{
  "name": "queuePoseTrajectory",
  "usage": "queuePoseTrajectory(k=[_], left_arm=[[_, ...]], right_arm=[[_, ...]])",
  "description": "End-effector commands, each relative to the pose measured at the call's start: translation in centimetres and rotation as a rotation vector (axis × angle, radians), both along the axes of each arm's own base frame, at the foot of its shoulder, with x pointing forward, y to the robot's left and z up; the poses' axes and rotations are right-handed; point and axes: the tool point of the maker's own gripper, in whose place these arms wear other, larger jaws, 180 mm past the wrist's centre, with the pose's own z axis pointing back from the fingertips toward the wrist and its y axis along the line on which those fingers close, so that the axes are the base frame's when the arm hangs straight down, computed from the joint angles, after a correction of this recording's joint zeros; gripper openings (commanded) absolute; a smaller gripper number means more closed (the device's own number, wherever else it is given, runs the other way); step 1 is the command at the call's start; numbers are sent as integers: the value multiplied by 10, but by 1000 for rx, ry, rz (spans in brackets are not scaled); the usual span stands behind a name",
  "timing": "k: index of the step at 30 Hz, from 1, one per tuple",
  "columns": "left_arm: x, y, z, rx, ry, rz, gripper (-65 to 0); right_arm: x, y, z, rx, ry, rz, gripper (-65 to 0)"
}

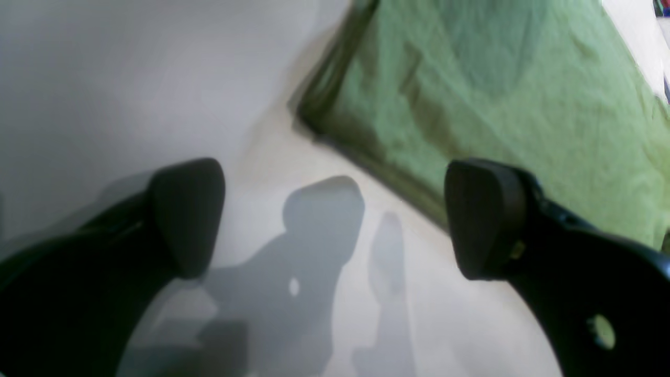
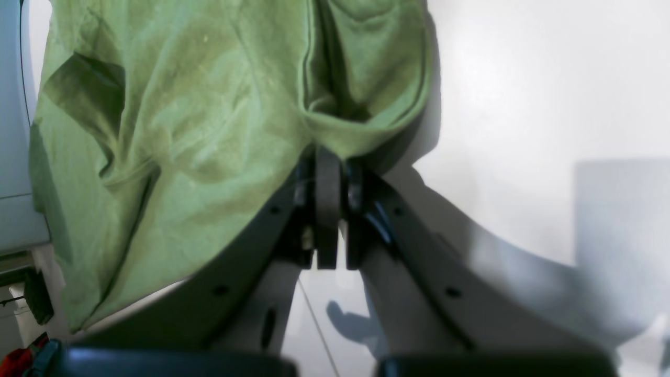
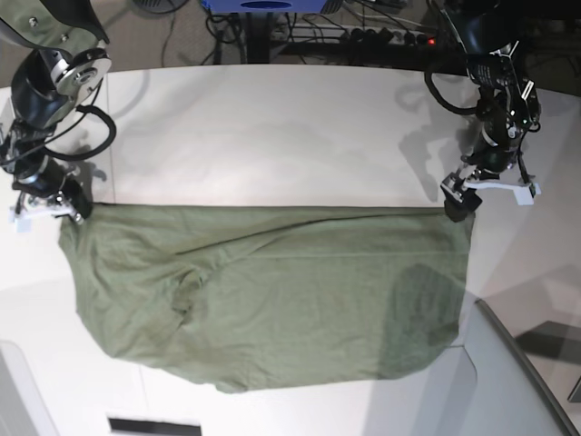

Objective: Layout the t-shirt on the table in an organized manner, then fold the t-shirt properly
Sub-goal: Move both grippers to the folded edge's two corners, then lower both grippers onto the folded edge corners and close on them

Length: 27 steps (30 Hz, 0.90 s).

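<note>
1. The t-shirt point(image 3: 272, 291) lies spread across the lower half of the base view on the table point(image 3: 272, 127) — wrinkled, its top edge nearly straight.
2. The right gripper point(image 2: 328, 157), at mid left of the base view, is clamped on the t-shirt's corner.
3. The left gripper point(image 1: 335, 220) — jaws wide — holds nothing, at the shirt's upper right corner.

The t-shirt point(image 3: 272, 291) lies spread across the desk point(image 3: 272, 136), filling its 6 o'clock half. The right claw point(image 3: 68, 211) sits at the shirt's 10 o'clock corner, the left claw point(image 3: 458, 202) at its 2 o'clock corner.
</note>
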Motion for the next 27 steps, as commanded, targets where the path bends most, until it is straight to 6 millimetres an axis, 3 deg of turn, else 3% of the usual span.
queuePoseTrajectory(k=[1,2,6,11,14,17,23,27], left_arm=[[-1,3,-1,6,16,-1,0],[-3,3,-2,13,21,-4,-18],[-12,3,-13,87,92,-48,-232],[-4,-3,-7,118,83,-73,-457],[0,-8,-2,115,65,-74,-525],[14,-13,2,105,46,-78,-482],[22,-14,9,103,23,-75,-275],[23,-14,10,104,17,-73,-248]], right_arm=[[4,-7,4,-20,0,7,-648],[4,-7,4,-20,0,7,-648],[3,-8,5,-21,0,7,-648],[5,-8,6,-21,-3,7,-648],[6,-8,6,-21,-5,7,-648],[6,-8,6,-21,-5,7,-648],[6,-7,6,-22,-3,9,-648],[6,-7,7,-22,-5,9,-648]])
